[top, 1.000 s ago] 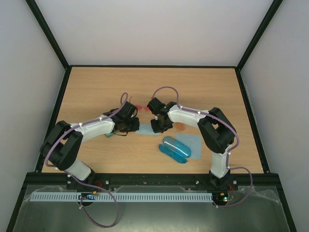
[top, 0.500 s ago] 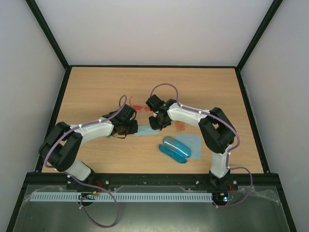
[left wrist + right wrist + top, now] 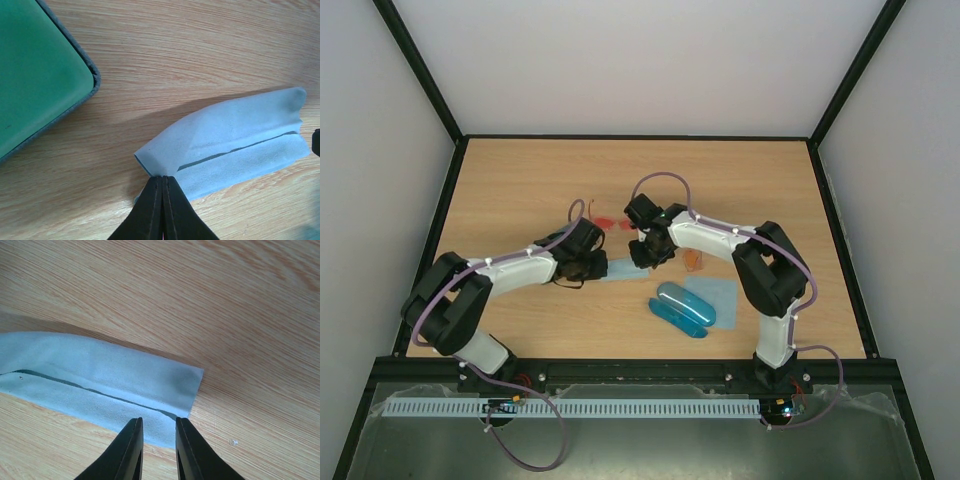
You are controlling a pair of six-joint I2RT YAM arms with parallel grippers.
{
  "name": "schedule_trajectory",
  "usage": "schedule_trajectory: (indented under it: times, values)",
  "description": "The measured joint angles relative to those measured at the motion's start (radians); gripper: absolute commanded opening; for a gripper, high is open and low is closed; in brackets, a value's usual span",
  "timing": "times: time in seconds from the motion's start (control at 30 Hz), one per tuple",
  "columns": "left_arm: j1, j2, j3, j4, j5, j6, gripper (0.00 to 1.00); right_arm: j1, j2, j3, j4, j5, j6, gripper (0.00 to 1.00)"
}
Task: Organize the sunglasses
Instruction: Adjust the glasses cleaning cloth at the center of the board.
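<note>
The step in hand looks like cloth folding. The left claw (image 3: 161, 181) is pressed together, pinching a corner of the folded blue cloth (image 3: 235, 145). The right claw (image 3: 159, 425) stands slightly spread over the opposite end, gripping nothing. The red pair of sunglasses (image 3: 608, 220) lies on the worktop (image 3: 520, 180) at 12 o'clock from the cloth, and the orange pair (image 3: 694, 262) at 3 o'clock from the right claw. The next move probably calls for laying the cloth flat, then reaching for a pair.

No readable text, labels or numbers in any view.

Lab test cell, white walls (image 3: 640, 60), black frame (image 3: 421, 70), wooden tabletop (image 3: 520, 170)
</note>
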Motion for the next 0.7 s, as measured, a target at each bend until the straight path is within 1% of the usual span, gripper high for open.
schedule_trajectory:
  times: [0.23, 0.47, 0.7]
  values:
    - [-0.006, 0.005, 0.000, 0.003, -0.002, -0.006, 0.02, 0.001, 0.006, 0.037, 0.000, -0.029, -0.001, 0.20]
    - [-0.001, 0.011, -0.003, 0.008, -0.012, -0.006, 0.02, 0.035, 0.074, 0.119, 0.003, -0.031, 0.020, 0.20]
    - [0.002, 0.017, -0.025, 0.029, -0.013, -0.011, 0.03, 0.066, 0.095, 0.124, 0.002, -0.031, 0.038, 0.20]
